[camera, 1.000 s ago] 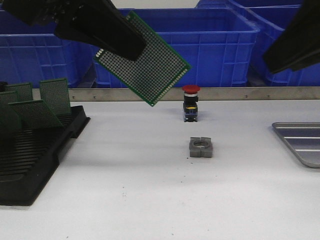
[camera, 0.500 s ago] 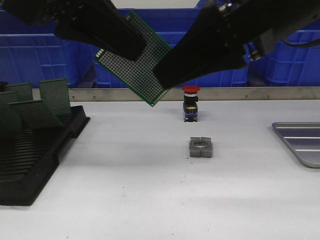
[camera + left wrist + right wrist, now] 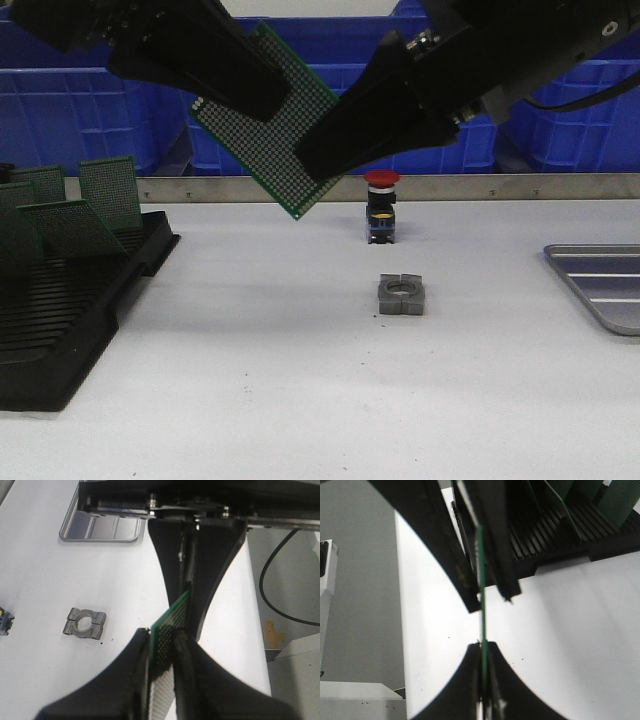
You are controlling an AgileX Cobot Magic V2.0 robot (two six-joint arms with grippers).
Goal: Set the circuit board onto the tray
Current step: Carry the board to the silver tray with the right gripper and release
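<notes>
Circuit board held in air, pinched by right hand.

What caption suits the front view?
The right gripper holds a green circuit board in mid-air above the white table.

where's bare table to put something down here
Widest bare patch: the white table in front, between the black slotted plastic rack and the flat silver-grey metal tray. Also between the rack and the small grey metal clamp block. Crowded behind it, by the red-capped push button.
</notes>
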